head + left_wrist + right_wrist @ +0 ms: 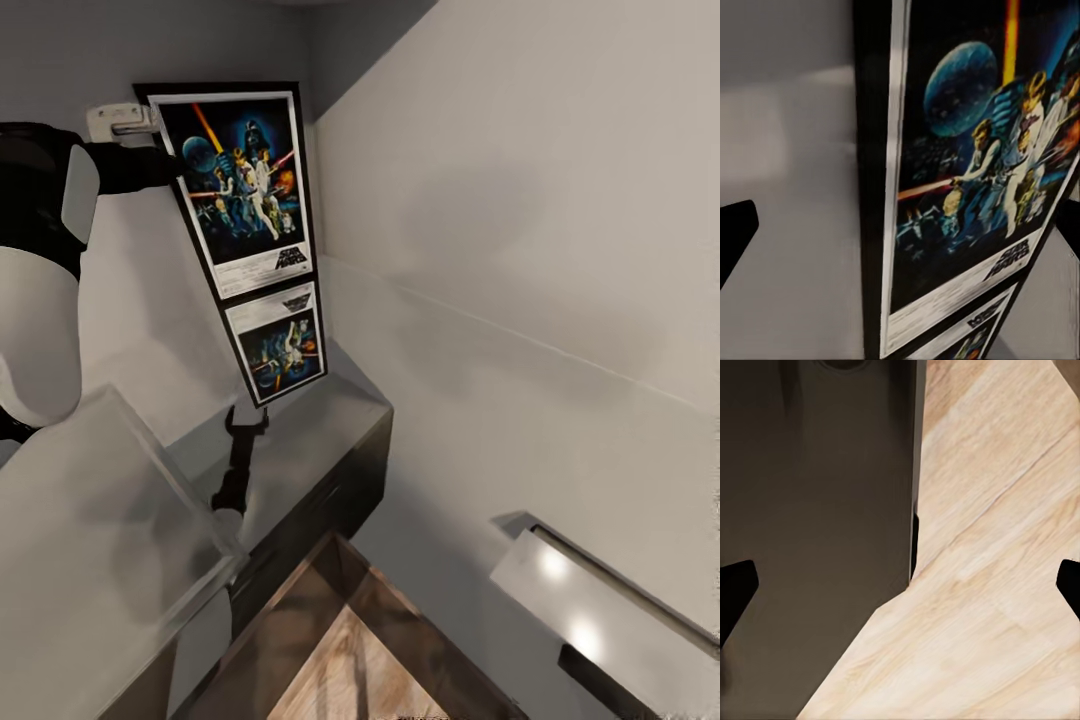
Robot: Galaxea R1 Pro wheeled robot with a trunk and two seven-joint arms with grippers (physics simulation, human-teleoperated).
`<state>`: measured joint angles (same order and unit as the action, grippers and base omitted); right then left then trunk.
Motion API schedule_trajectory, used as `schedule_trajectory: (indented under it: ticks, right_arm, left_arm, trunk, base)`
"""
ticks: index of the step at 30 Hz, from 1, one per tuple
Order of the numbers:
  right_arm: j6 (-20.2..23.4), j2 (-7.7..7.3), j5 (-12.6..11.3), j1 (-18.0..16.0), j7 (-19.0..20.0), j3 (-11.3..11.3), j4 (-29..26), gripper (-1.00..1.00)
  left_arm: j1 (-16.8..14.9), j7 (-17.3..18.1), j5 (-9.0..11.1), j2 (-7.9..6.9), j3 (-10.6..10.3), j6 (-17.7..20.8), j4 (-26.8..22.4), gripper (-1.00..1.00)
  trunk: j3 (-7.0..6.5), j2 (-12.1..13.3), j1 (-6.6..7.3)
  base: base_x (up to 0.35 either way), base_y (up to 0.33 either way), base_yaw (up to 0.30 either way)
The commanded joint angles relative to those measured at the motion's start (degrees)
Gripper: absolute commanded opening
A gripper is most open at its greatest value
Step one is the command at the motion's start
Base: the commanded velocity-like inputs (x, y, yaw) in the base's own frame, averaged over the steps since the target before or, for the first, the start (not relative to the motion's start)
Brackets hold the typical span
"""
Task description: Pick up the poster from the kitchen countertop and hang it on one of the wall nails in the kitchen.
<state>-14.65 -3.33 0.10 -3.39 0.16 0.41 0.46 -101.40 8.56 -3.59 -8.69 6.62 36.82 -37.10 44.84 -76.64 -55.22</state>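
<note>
The poster [243,180] stands upright on the kitchen countertop [320,440] against the corner wall, with its mirrored image [283,343] in the glossy slab below it. My left gripper [168,165] is at the poster's left edge. In the left wrist view the poster [975,180] is close ahead. Its black frame edge lies between the dark fingertips [736,232], which stand far apart, so the left gripper [900,225] is open. My right gripper [900,585] is open and holds nothing. It points down at a dark cabinet front [817,525] and the pale wood floor [982,585].
A dark reflection of an arm [238,465] shows in the countertop. A translucent panel [100,520] lies at the lower left. A plain white wall [520,250] runs along the right, with a glossy ledge [600,600] at the lower right. Wood floor [350,660] lies below the cabinets.
</note>
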Motion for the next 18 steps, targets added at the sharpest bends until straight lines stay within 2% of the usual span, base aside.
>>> schedule_trajectory:
  ticks: [1, 7, 18]
  right_arm:
    - [-0.20, -0.01, 0.00, -0.04, 0.02, 0.03, 0.06, 1.00]
    - [-0.20, -0.01, -0.01, -0.04, 0.02, 0.03, 0.06, 1.00]
    - [-0.20, -0.01, 0.01, -0.04, 0.02, 0.03, 0.06, 1.00]
  left_arm:
    - [-0.03, 0.41, -0.37, 0.01, 0.19, 0.27, -0.07, 1.00]
    - [-0.03, 0.41, -0.37, 0.01, 0.17, 0.27, -0.14, 1.00]
    - [-0.03, 0.41, -0.41, -0.01, 0.15, 0.27, -0.25, 1.00]
  trunk:
    - [0.10, -0.02, 0.00]
    - [0.40, -0.02, 0.00]
    - [0.47, -0.02, 0.00]
  base:
    - [0.000, 0.000, -0.186]
    - [0.000, 0.000, -0.144]
    - [0.000, 0.000, -0.018]
